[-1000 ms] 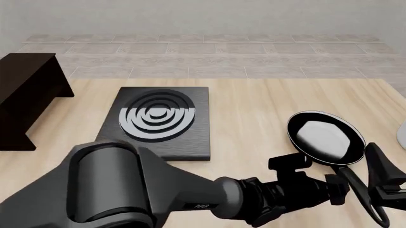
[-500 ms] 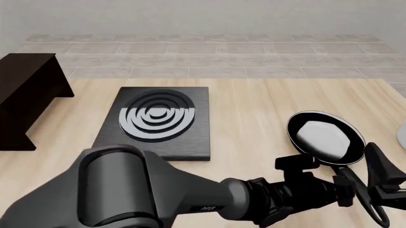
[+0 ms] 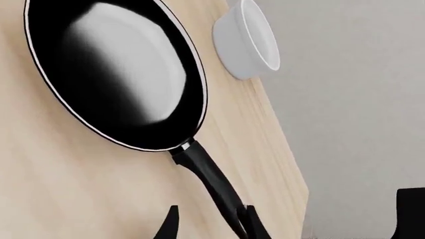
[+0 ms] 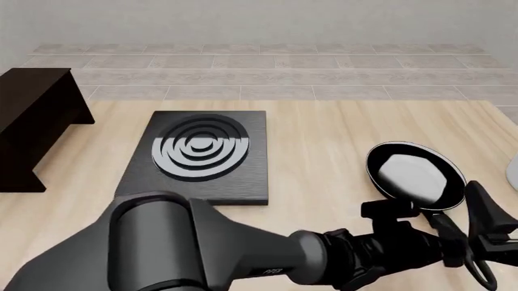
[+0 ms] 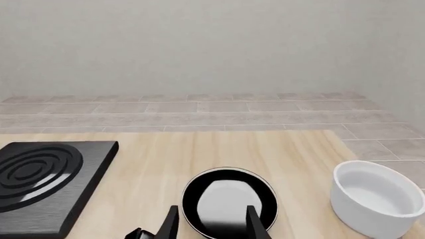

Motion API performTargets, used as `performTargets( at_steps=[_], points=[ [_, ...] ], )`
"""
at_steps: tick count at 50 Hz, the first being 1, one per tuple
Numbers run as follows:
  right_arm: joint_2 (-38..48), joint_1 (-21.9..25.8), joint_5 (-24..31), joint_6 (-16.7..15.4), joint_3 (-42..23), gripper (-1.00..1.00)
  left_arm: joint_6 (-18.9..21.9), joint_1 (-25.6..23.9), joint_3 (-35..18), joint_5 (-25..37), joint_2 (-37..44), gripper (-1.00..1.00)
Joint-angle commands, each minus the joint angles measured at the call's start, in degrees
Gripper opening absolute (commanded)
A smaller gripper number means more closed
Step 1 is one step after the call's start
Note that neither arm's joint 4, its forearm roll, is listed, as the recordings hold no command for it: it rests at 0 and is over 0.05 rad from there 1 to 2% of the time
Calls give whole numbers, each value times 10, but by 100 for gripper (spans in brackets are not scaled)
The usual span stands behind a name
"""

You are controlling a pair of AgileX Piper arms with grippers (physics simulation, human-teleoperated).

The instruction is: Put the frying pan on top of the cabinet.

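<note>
The frying pan [image 4: 414, 175] lies on the table at the right, its long handle [image 4: 463, 250] pointing toward the near edge. My left gripper [image 4: 450, 241] has reached across to that handle. In the left wrist view the gripper [image 3: 211, 222] is open, and the handle [image 3: 211, 179] runs in between its fingertips [image 3: 170, 225] without being clamped. Just right of the handle hovers my right gripper [image 4: 487, 213]. It is open too [image 5: 211, 222], looking down on the pan [image 5: 229, 201]. The dark cabinet [image 4: 33, 115] stands at the far left.
A square black stove plate [image 4: 202, 153] with silver rings sits between the cabinet and the pan. A white bowl [image 5: 375, 200] stands right of the pan, near the table's right edge [image 3: 279, 149]. My left arm [image 4: 186, 248] spans the near side of the table.
My left arm has slid to the right, bringing its open gripper up to the pan handle. The pan and the right gripper have stayed put.
</note>
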Motion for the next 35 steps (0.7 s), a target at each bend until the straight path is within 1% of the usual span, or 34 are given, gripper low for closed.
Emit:
performTargets(
  at_steps=[1, 13, 35],
  points=[
    [7, -1, -7, 2, 0, 100, -1, -4, -11, 1, 6, 100],
    [3, 0, -1, 1, 0, 100, -8, -3, -16, -1, 10, 100],
    [26, 1, -22, 5, 0, 100, -7, 4, -38, 7, 27, 100]
  ],
)
